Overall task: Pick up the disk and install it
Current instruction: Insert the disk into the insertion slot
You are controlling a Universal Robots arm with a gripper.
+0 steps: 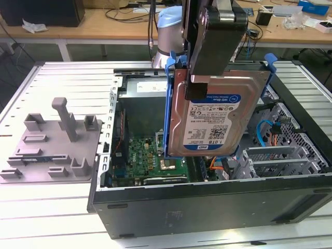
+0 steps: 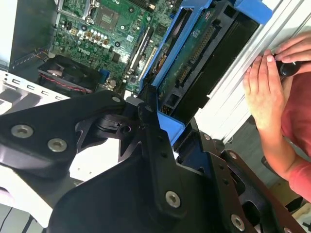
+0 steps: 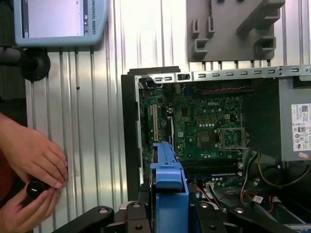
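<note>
We see the pincer clenched on the top of the disk, holding it upright, label outward, above the open computer case, over the motherboard and beside the metal cage. Risks as we judge them: a tilted descent could snag the blue rails on the cage edge or cables, and a slip would drop it on the board. A person's hand rests on the counter near the case.
</note>
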